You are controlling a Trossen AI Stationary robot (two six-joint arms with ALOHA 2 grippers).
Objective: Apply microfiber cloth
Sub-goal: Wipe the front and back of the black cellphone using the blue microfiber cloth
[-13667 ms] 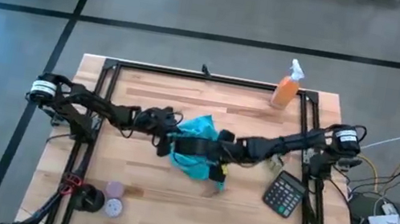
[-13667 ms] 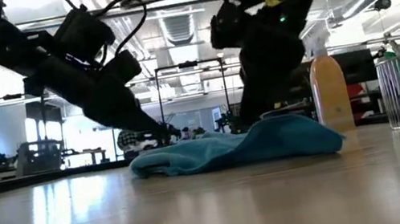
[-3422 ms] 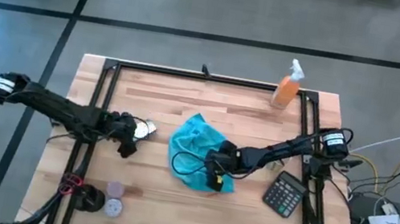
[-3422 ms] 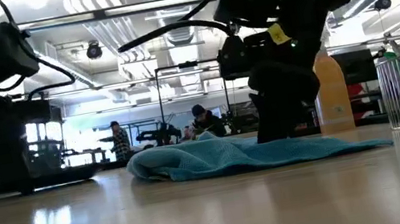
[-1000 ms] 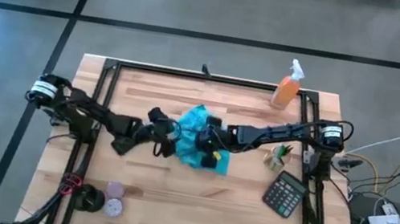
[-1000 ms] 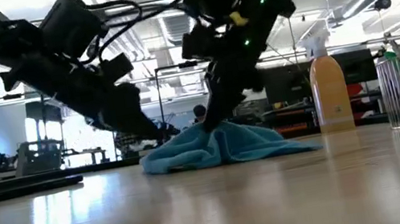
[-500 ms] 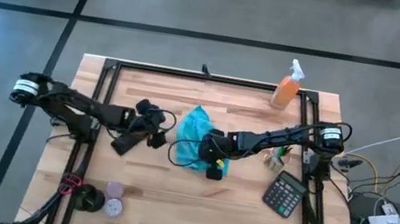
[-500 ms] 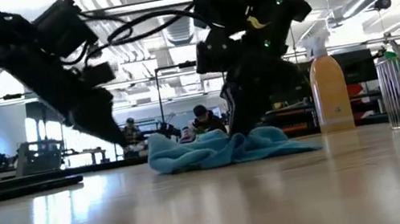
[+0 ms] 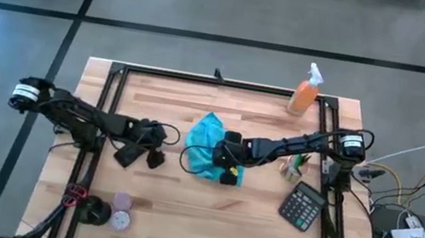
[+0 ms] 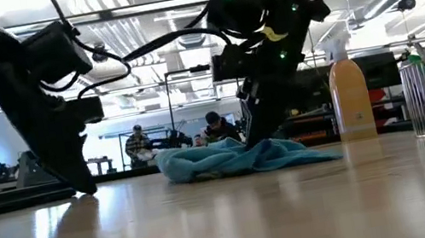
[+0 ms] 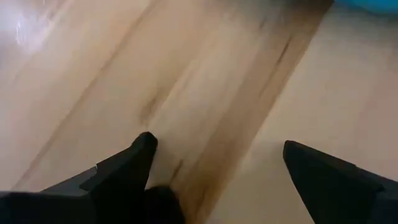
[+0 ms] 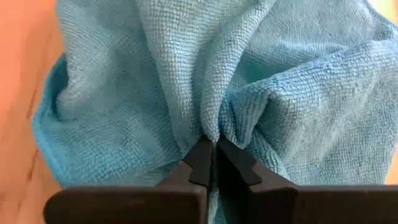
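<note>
Bench (image 9: 264, 223): wooden, both arms over middle.
Microfiber cloth (image 9: 206, 146): bunched heap directly under right pincer (image 12: 211, 160), which pinches small fold.
Left pincer (image 11: 214, 168): spread wide, empty, low over bare wood, apart from cloth.
Risk: thin pinch may slip, or cloth drags bunched, so wipes badly.

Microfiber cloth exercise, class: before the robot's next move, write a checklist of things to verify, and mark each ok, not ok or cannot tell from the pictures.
1. Right tool pinches a fold of the microfiber cloth: ok.
2. Cloth spread flat: not ok, it lies bunched on the table.
3. Left tool open and free of the cloth, over bare wood: ok.
4. Phone under the cloth: cannot tell, none shows.
5. Spray bottle and calculator lie apart from the cloth: ok.
</note>
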